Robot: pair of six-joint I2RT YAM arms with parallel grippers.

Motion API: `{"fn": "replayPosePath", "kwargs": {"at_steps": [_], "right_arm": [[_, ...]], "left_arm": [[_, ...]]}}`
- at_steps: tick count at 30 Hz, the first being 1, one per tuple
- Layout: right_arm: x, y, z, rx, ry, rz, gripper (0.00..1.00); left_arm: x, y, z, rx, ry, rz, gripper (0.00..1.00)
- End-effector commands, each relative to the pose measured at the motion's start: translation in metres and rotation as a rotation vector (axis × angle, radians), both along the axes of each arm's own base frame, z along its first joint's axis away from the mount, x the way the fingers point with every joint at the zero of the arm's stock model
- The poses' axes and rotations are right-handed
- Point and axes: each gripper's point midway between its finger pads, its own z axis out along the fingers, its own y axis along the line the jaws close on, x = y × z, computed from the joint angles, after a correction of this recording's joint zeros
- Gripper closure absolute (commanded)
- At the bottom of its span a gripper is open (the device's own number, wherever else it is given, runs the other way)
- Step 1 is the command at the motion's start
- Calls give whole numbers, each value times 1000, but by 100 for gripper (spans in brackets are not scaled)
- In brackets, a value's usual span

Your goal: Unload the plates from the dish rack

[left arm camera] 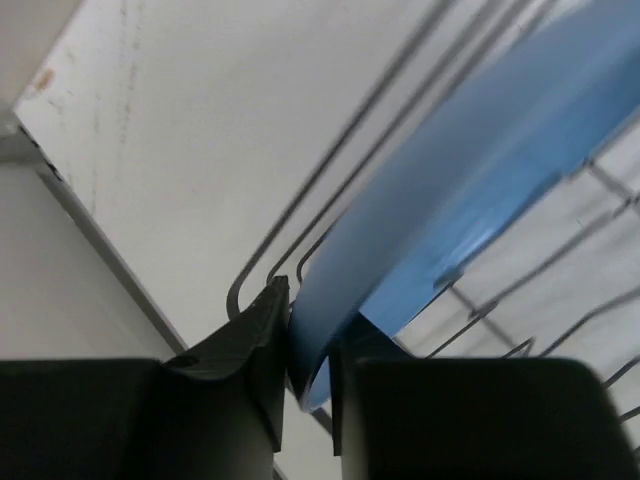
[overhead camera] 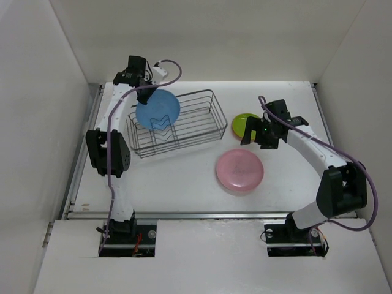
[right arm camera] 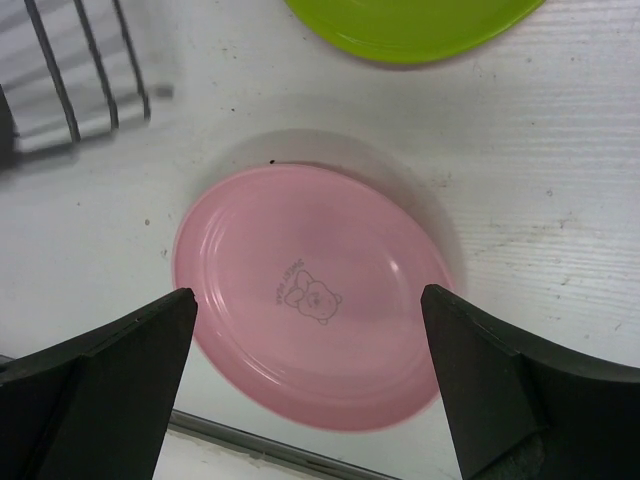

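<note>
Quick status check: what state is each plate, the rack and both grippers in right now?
Blue plate: tilted in the dish rack, rim gripped.
Pink plate: flat on the table, unloaded.
Lime green plate: flat on the table, unloaded.
Dish rack: holds only the blue plate.
Left gripper: shut on the blue plate.
Right gripper: open, holding nothing.

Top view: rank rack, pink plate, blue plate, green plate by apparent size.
1. rack
2. pink plate and blue plate: look about alike. The blue one is tilted in the rack and likely nearer the camera, so no ranking.
3. green plate, partly hidden.
</note>
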Motion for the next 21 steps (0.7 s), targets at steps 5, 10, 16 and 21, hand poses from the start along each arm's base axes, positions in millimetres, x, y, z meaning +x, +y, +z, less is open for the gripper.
{"fn": "replayPosePath", "kwargs": {"at_steps": [5, 10, 16, 21], "right_arm": [[11, 7, 18, -25, -68, 26, 0], [8, 20, 23, 12, -70, 69, 0], [27, 29, 54, 8, -183, 102, 0], [101, 37, 92, -30, -352, 59, 0]], "left_arm": [[-11, 4, 54, -29, -127, 124, 100], [-10, 7, 88, -3, -220, 92, 100], [-6, 11, 102, 25, -270, 76, 100], [3, 3, 158, -128, -412, 183, 100]]}}
